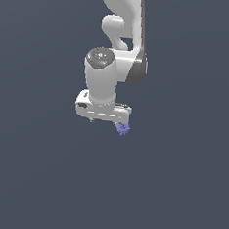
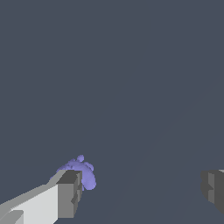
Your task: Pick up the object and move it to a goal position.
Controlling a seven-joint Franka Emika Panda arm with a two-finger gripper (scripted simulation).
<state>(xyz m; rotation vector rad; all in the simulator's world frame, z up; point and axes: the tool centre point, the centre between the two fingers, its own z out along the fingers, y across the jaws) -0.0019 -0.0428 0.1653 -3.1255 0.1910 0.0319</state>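
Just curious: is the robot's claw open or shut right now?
Open. In the wrist view the claw has fingers spread wide, with the purple lump beside one, not squeezed.

Hidden and cropped parts

The tiny knobbly violet-blue lump is partly covered by one grey finger pad in the wrist view; the other pad is cut by the frame edge. The white arm's upper end is cropped in the exterior view.

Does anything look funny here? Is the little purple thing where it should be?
One thing looks odd. The purple lump sits right by one finger of the claw, not in the middle. The claw is wide open, with the other finger far from the lump, so a grab from here would be lopsided.
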